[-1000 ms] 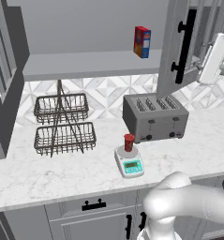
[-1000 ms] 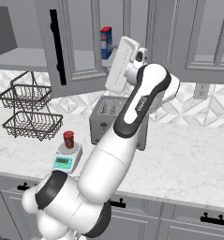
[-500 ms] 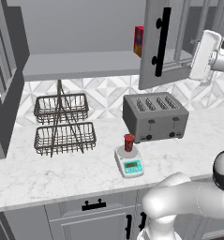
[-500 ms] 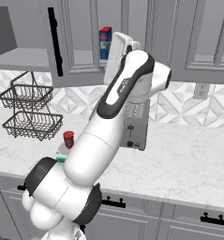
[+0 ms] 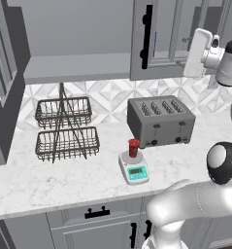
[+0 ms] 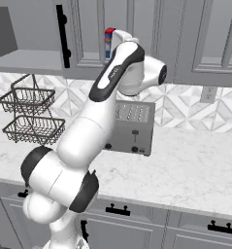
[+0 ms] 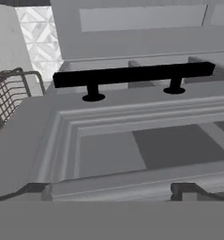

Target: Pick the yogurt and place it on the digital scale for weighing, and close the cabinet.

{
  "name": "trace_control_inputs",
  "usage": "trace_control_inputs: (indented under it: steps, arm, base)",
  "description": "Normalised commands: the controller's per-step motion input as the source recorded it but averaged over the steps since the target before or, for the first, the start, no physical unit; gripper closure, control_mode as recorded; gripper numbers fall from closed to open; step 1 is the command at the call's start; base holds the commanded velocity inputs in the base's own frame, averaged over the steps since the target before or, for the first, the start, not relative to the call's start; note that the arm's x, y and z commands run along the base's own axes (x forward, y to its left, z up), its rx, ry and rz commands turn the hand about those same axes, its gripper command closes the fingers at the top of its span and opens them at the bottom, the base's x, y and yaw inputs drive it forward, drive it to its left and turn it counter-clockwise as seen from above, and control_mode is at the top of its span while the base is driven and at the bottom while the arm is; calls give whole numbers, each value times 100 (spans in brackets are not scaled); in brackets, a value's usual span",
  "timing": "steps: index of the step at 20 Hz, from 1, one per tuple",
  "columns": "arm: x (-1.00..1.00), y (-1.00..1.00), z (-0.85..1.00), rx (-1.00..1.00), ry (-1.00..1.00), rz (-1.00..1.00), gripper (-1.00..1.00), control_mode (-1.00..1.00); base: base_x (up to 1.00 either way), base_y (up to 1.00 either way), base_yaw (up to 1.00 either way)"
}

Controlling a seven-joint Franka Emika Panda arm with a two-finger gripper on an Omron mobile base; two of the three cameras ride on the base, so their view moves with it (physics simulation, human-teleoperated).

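The yogurt (image 5: 133, 147), a small red cup, stands upright on the round plate of the digital scale (image 5: 135, 171) in front of the toaster. High on the right, my gripper (image 5: 192, 57) is against the outer face of the cabinet's right door (image 5: 172, 34), to the right of its black bar handle (image 5: 147, 36). That door stands almost flush with the cabinet front. In the hand view the door panel (image 7: 108, 150) and handle (image 7: 132, 75) are very close. My gripper (image 7: 111, 191) is open, its fingertips (image 7: 38, 190) spread wide with nothing between them. In the right base view my arm hides the yogurt and scale.
The cabinet's left door (image 5: 2, 78) still hangs open at the far left. A grey toaster (image 5: 159, 120) sits behind the scale and a two-tier wire basket (image 5: 64, 129) to its left. A red-and-blue box (image 6: 109, 41) shows behind the door. Drawers (image 5: 98, 221) line the counter front.
The right cabinet door has swung from wide open to nearly shut, my hand following against it. The red-and-blue box is now mostly covered by the door.
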Motion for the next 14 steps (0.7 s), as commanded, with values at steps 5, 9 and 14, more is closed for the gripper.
trace_control_inputs:
  steps: [5, 9, 14]
  arm:
    - [85, 32, -31, -3, -12, -9, -100, -100]
    - [61, 14, -24, -1, -20, -14, -100, -100]
    - [-84, 3, 4, 7, -6, -1, -100, -100]
  base:
    - [0, 0, 0]
    - [0, 0, 0]
    - [0, 0, 0]
